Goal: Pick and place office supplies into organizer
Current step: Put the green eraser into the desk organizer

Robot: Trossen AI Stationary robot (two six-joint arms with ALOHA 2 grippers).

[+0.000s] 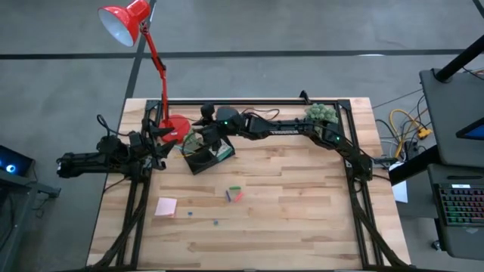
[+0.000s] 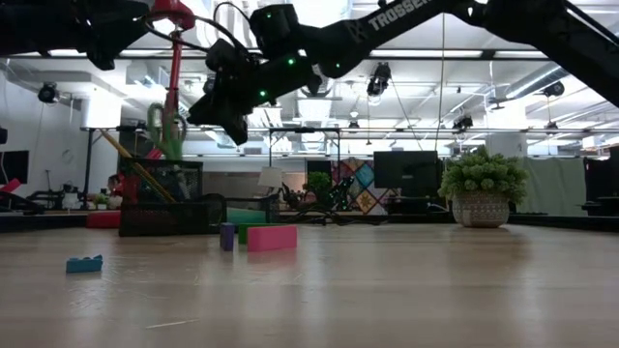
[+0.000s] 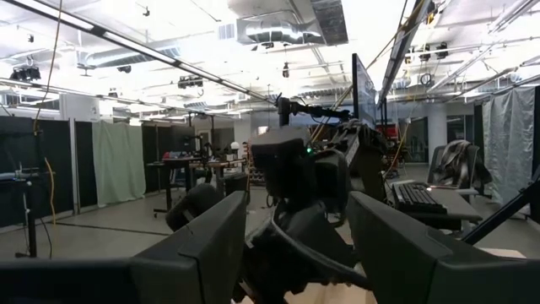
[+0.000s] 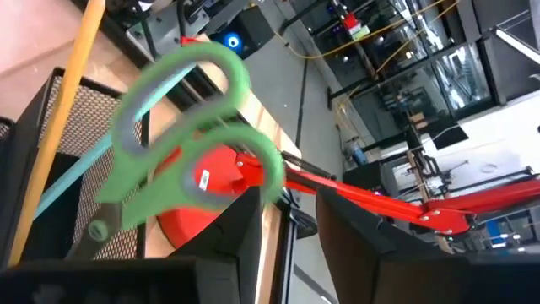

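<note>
The black mesh organizer (image 1: 210, 157) stands at the table's far left, beside the red lamp base (image 1: 178, 127). Green-handled scissors (image 4: 190, 110) stand in it with the handles up, next to a wooden pencil (image 4: 66, 101) and a teal pen (image 4: 63, 192). My right gripper (image 4: 291, 207) hovers open just above the organizer (image 2: 160, 208), right behind the scissors' handles. On the table lie a pink sticky-note pad (image 1: 165, 206) and small red and green pieces (image 1: 234, 194). My left gripper (image 1: 160, 143) waits open at the left edge. My right gripper stands open with one fingertip (image 4: 249, 211) right beside the lower handle loop (image 4: 268, 173) of the scissors. Whether it touches the loop, I cannot tell. The scissors stand tilted in the organizer, blades down.
A potted green plant ball (image 1: 321, 113) sits at the far right corner. The red lamp's arm (image 1: 155, 60) rises over the far left edge. Tiny blue pieces (image 1: 189, 213) lie near the pad. Bare wood stretches over the table's middle and near side.
</note>
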